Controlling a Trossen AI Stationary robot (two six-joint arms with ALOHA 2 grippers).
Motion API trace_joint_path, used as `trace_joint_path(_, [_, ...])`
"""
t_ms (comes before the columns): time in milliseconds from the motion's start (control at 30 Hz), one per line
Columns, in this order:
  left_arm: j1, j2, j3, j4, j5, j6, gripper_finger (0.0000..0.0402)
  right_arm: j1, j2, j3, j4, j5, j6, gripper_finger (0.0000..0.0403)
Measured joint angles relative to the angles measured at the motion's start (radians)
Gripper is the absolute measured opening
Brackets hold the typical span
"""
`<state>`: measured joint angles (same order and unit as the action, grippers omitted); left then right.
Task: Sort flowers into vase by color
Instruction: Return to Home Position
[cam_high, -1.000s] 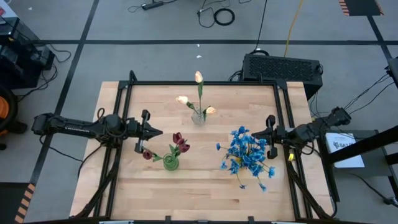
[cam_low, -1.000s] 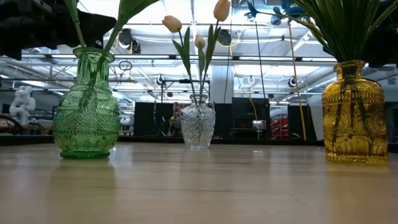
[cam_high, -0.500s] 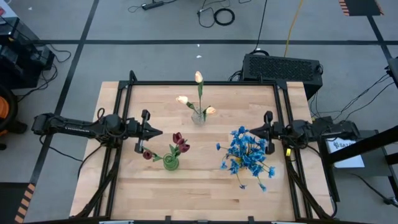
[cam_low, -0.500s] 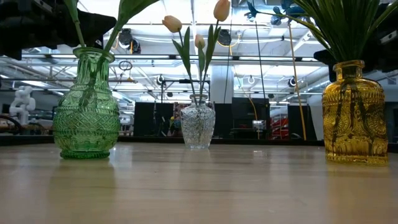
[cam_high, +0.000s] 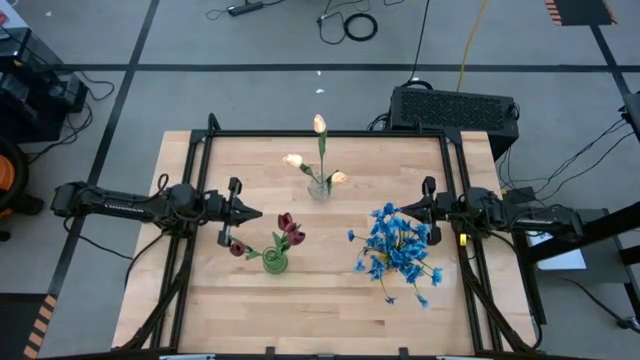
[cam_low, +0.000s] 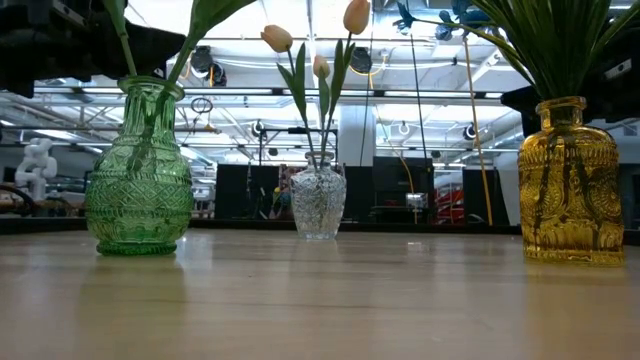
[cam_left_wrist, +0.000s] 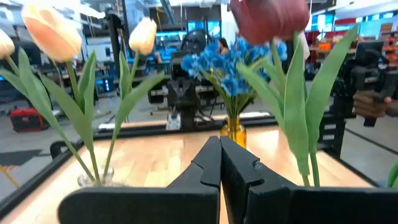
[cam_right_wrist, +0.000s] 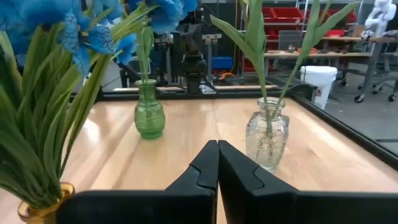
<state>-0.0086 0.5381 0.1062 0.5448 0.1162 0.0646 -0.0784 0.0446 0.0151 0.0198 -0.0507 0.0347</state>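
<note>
Fingers pressed together and empty, the left gripper (cam_left_wrist: 220, 142) and right gripper (cam_right_wrist: 217, 144) hover at opposite sides of the wooden table (cam_high: 330, 300). Between them, dark red tulips (cam_high: 285, 230) stand in a green glass vase (cam_low: 139, 170), cream-peach tulips (cam_high: 292, 160) in a clear glass vase (cam_low: 318, 200), and blue clustered blooms (cam_high: 395, 250) in an amber glass vase (cam_low: 570, 185).

Dark red tulips (cam_high: 288, 224) on green leafy stems: upright in green glass vase (cam_low: 139, 190), table's left-centre, heads splayed. Cream-peach tulips (cam_high: 293, 160): 3, in clear glass vase (cam_low: 318, 203), far middle. Blue clustered blooms (cam_high: 398, 250): dense bunch in amber glass vase (cam_low: 568, 190), right. Vases well apart.
</note>
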Motion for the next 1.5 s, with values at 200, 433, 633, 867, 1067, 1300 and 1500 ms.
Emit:
trace_joint_path(200, [0.0, 0.0, 0.0, -0.077, -0.002, -0.007, 0.0002, 0.001, 0.003, 0.0, 0.0, 0.001, 0.048, 0.0])
trace_joint_path(433, [0.0, 0.0, 0.0, -0.083, -0.012, -0.007, 0.0002, 0.065, 0.014, 0.0, -0.003, 0.033, 0.078, 0.0])
trace_joint_path(633, [0.0, 0.0, 0.0, -0.083, -0.02, 0.013, 0.0002, 0.108, 0.023, 0.0, -0.001, 0.078, 0.051, 0.0])
trace_joint_path(867, [0.0, 0.0, -0.004, -0.088, 0.005, 0.028, 0.0002, 0.107, 0.022, 0.0, 0.042, 0.079, 0.054, 0.0])
trace_joint_path(1067, [0.013, -0.013, -0.098, 0.034, 0.005, 0.018, 0.0002, 0.107, 0.022, 0.0, 0.042, 0.078, 0.048, 0.0])
trace_joint_path(1300, [0.028, -0.024, -0.099, 0.007, 0.006, -0.005, 0.0002, 0.107, 0.022, 0.0, 0.038, 0.077, 0.047, 0.0])
trace_joint_path(1500, [0.028, -0.069, -0.099, -0.067, 0.008, -0.025, 0.0002, 0.107, 0.022, 0.0, 0.023, 0.077, 0.05, 0.0])
